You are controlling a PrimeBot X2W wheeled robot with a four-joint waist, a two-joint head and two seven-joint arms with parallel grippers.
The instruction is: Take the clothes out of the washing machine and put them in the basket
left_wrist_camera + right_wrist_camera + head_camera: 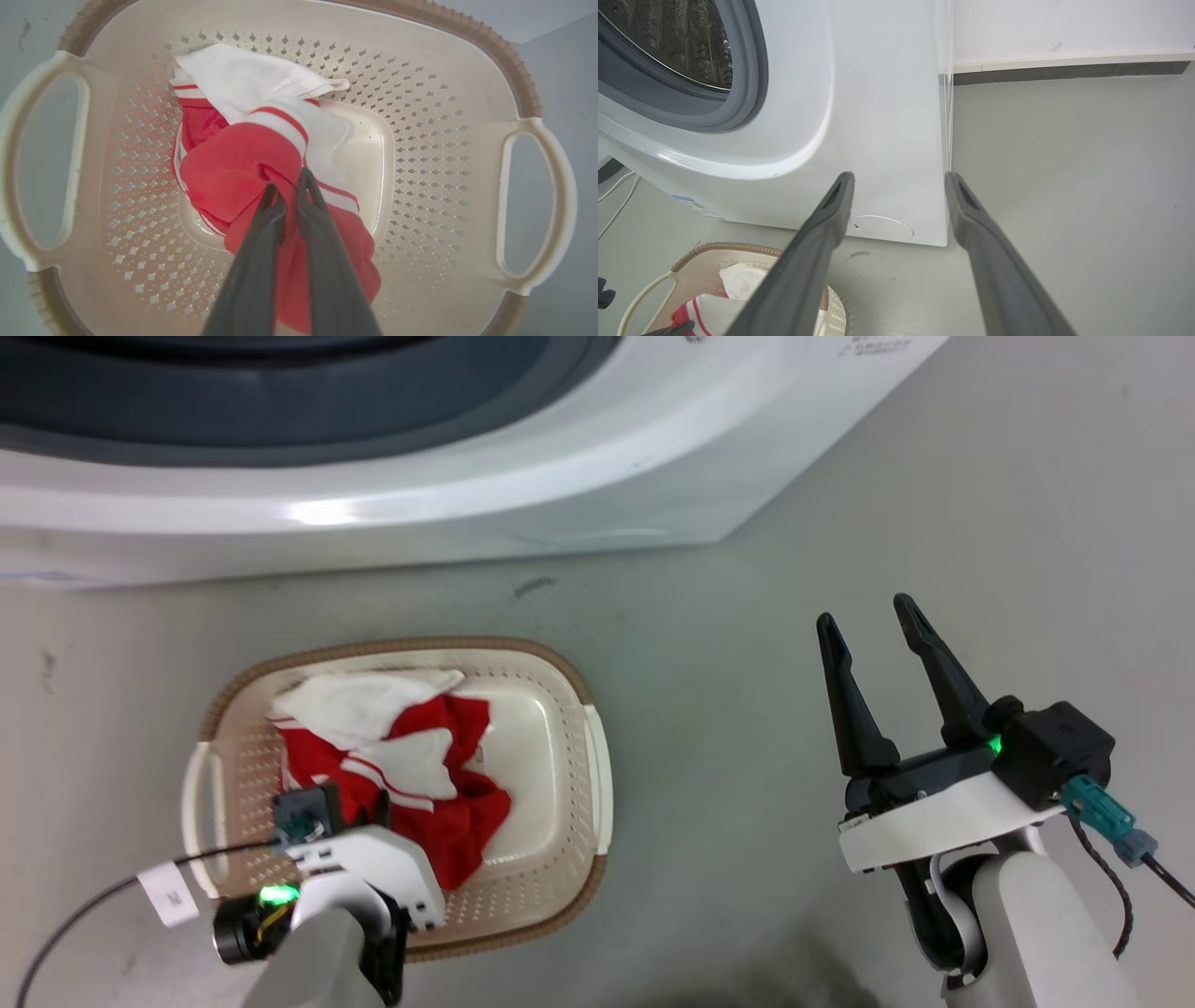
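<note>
Nearest: left gripper low over basket, fingers pinched close on fold of red fabric. Heap of clothes, red with white panels and stripes, lies inside basket, part draped up against one wall. Basket sits on grey floor just before washing machine. Further over, right gripper spread wide, holding nothing, above floor, well apart from basket.

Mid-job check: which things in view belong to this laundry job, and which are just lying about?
Job:
- the clothes, lying in the basket
- the washing machine
- left gripper, shut on the clothes
- right gripper, open, holding nothing

Lying about:
- white cables on the floor beside the washing machine
- dark scuff on the floor
- dark skirting board
</note>
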